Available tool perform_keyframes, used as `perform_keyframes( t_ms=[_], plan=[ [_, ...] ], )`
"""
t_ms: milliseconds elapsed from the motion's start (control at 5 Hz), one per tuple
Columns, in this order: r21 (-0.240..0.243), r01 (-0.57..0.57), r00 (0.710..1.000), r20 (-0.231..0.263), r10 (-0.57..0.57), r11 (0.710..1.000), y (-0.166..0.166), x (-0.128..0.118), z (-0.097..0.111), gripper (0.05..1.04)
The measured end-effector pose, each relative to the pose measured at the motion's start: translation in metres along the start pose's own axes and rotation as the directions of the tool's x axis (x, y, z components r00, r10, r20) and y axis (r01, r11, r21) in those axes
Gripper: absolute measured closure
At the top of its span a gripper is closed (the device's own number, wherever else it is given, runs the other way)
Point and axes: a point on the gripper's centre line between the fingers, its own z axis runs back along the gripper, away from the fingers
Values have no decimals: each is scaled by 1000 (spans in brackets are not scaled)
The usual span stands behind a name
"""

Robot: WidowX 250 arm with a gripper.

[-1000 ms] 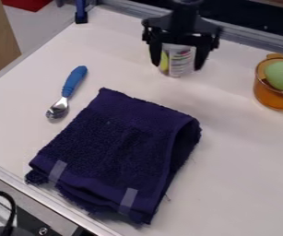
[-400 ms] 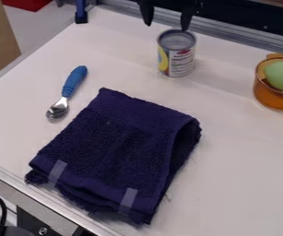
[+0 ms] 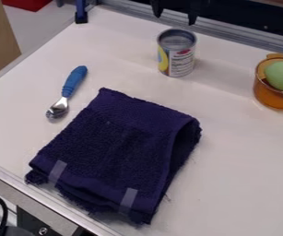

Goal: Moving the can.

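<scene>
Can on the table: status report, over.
Gripper open, holding nothing, up at the top edge. Can upright on the table, free of the fingers. Nothing touching it; folded dark towel lies on the camera side.

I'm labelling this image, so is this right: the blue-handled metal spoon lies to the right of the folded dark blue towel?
No: the camera view shows the blue-handled metal spoon lying to the left of the folded dark blue towel.
</scene>
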Motion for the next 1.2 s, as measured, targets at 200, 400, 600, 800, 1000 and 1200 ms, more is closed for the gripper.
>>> perform_keyframes(
  t_ms=[200, 400, 600, 800, 1000, 1200],
  plan=[
    [-14, -15, 998, 60, 16, 1000, -2, 9, -1, 83],
    [-13, -50, 991, 127, 52, 999, -2, 7, -18, 83],
    [-7, -85, 984, 155, 85, 996, -2, 15, -18, 83],
    [-14, -88, 990, 109, 89, 996, -5, 15, -30, 84],
    [-5, -87, 992, 95, 87, 996, -5, 21, -32, 83],
    [-4, -85, 995, 55, 85, 996, -4, 17, -42, 83]
  ],
)
